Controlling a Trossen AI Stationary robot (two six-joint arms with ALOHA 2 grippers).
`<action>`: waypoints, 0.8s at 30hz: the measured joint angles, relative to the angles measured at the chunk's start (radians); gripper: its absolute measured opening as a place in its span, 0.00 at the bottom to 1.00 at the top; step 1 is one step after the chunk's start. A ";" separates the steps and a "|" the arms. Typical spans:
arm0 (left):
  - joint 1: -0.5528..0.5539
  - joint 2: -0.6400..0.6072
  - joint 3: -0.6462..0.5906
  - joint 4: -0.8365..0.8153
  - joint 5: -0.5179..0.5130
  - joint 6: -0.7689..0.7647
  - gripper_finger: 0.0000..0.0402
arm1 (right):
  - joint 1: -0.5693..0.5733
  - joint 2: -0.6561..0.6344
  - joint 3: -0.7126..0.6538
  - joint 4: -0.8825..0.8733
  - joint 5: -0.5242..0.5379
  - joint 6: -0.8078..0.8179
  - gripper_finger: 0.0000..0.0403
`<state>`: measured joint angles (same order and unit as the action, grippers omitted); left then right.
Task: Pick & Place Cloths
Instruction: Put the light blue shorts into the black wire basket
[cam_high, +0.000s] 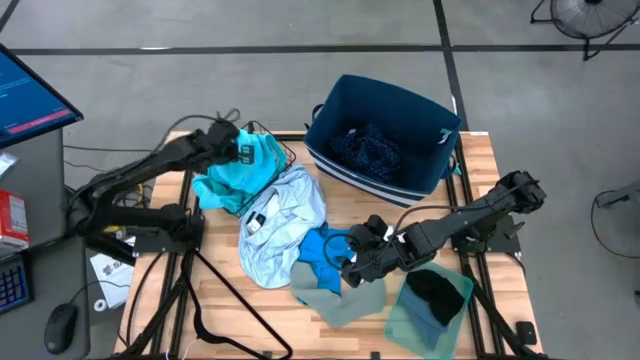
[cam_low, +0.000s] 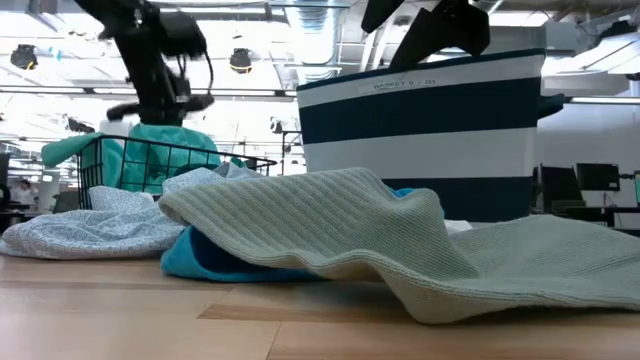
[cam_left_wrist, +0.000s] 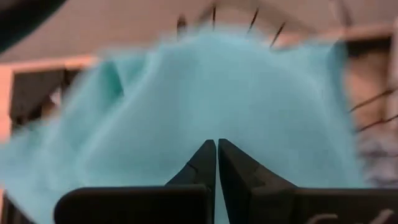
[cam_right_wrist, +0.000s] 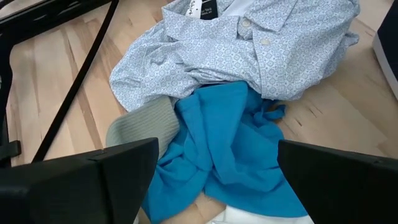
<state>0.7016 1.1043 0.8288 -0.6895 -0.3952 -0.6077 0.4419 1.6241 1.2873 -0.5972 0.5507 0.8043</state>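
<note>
**Getting the claws onto the cloths**

The right claw (cam_high: 368, 262) hangs high over the bright blue cloth (cam_right_wrist: 227, 146) in the middle of the tabletop (cam_high: 480, 160). Its two fingers are wide apart and hold nothing. The blue cloth lies partly under the pale blue-white shirt (cam_right_wrist: 249, 46) and touches the grey knit cloth (cam_high: 340, 300).

To do this step well, I think the claw should go straight down onto a puffy fold of the blue cloth, away from the shirt's edge. Then it should squeeze only the blue one, so the shirt and the grey cloth do not come along.

The left claw (cam_left_wrist: 216, 163) is at the far left corner, by the wire basket (cam_low: 150, 160). Its fingers are together, right in front of the light turquoise cloth (cam_high: 235, 175). I cannot tell if any cloth is pinched between them.

The navy bin (cam_high: 385, 140) already holds a dark patterned cloth (cam_high: 365, 150). A small black cloth (cam_high: 435, 295) lies on the green tray (cam_high: 405, 325).
</note>
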 joint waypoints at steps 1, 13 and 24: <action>-0.004 0.021 -0.020 0.010 0.002 -0.002 0.00 | 0.000 0.000 0.000 0.000 0.000 0.000 0.80; -0.015 0.190 -0.268 0.401 0.233 -0.112 0.00 | -0.034 0.000 0.000 -0.010 -0.003 -0.017 0.80; 0.064 0.334 -0.282 0.494 0.456 -0.099 0.00 | -0.046 0.000 0.000 -0.007 -0.007 -0.027 0.80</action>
<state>0.7657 1.4383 0.5464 -0.1960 0.0608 -0.7063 0.3962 1.6241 1.2875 -0.6044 0.5434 0.7776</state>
